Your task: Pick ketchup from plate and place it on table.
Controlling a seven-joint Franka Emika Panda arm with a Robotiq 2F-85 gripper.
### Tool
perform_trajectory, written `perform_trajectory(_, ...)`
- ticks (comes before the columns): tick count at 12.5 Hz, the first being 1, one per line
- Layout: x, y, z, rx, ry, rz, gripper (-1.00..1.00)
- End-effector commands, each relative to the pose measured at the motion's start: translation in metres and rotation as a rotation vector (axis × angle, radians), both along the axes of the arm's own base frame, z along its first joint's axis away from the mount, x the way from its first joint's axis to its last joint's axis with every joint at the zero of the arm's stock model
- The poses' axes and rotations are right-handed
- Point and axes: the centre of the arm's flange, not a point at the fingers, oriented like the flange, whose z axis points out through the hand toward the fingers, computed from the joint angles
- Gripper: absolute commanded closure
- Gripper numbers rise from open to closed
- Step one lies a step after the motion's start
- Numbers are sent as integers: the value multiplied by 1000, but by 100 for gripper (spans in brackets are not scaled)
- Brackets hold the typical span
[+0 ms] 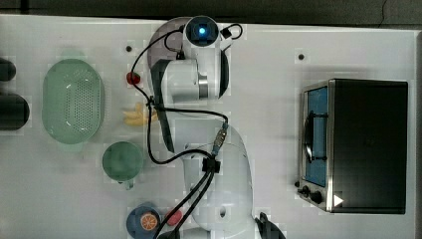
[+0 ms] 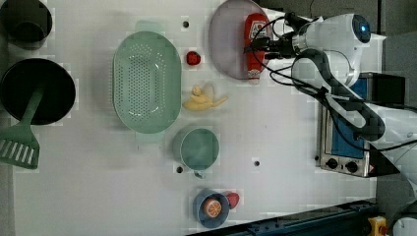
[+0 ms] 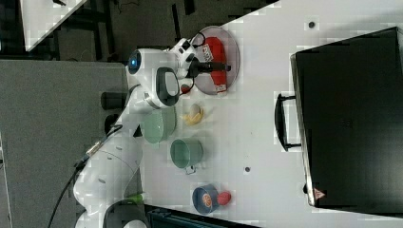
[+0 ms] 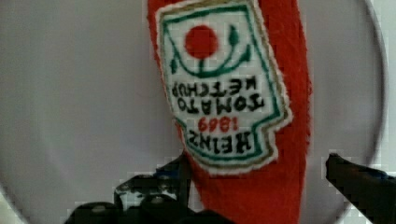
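Ketchup: lying flat on the plate, label up.
Claw: released, fingers straddling the bottle's sides.
Tabletop: white, beneath the plate.

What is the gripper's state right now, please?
Gripper: open, fingers either side of the ketchup bottle lying on the plate, not yet closed on it.

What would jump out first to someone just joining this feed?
The red ketchup lying on the pale plate at the top of the left view, with the white arm's pincer open, a finger on each side of the bottle. Next, the big green basket on the table, left of the plate in the left view.
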Motion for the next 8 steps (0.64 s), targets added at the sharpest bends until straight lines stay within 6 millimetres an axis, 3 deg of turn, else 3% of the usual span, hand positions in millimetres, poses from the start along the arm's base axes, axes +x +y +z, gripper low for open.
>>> perform_trajectory(1,14,5,7,1,-50,40,-100)
perform_trajectory(4,18,3,13,-1,-66,37,-93)
perform_trajectory(6,21,-1,18,-7,-70,32,-43)
perform_trajectory(7,22,-2,20,-7,-74,31,-27)
perform_trajectory(8,22,-2,20,-7,-74,31,-27)
